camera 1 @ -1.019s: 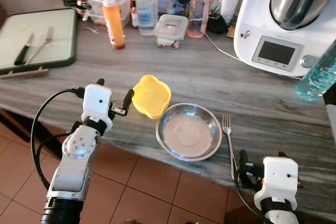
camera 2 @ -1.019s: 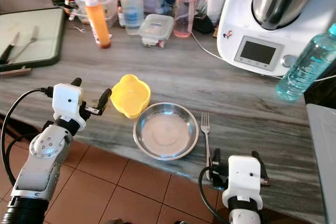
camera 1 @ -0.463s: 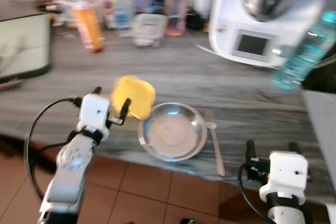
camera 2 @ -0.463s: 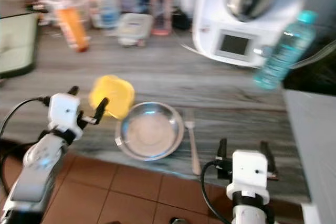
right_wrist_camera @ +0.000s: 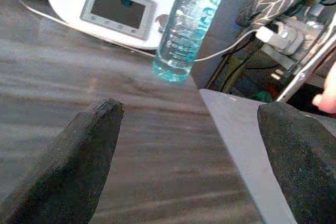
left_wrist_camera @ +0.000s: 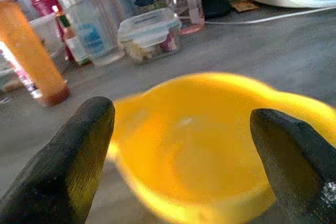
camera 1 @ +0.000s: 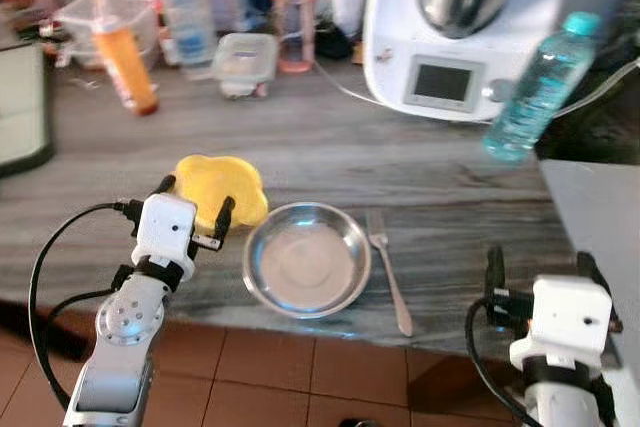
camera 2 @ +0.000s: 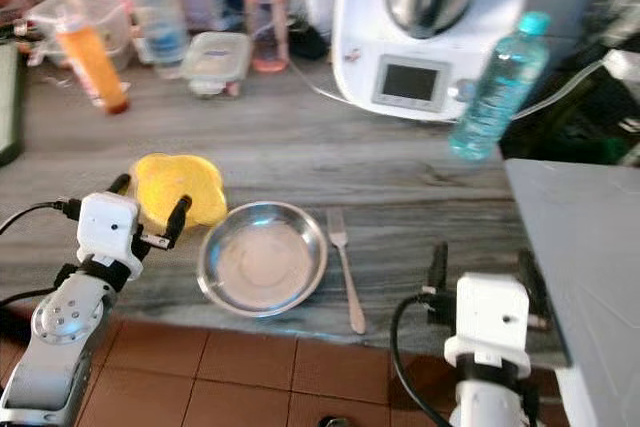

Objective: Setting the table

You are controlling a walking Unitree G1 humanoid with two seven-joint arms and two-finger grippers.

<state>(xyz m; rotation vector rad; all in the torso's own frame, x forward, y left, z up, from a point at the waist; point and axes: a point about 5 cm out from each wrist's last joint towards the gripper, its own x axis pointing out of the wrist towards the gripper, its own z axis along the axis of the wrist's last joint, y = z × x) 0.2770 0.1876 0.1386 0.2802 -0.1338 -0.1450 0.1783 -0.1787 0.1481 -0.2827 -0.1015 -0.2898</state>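
Grey marbled counter [camera 1: 330, 152] carries a steel bowl [camera 1: 306, 259] with a fork [camera 1: 388, 270] beside it; the yellow bowl [camera 1: 220, 190] sits straight ahead between the left gripper [camera 1: 195, 211]'s spread fingers [left_wrist_camera: 84, 145], nearer that arm, while the right gripper [camera 1: 540, 272] hovers apart, empty

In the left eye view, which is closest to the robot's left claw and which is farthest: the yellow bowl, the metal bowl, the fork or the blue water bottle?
From the left claw:
1. Yellow bowl, right at its fingers.
2. Metal bowl, beside the yellow one.
3. Fork, on the metal bowl's far side.
4. Water bottle, far back right.
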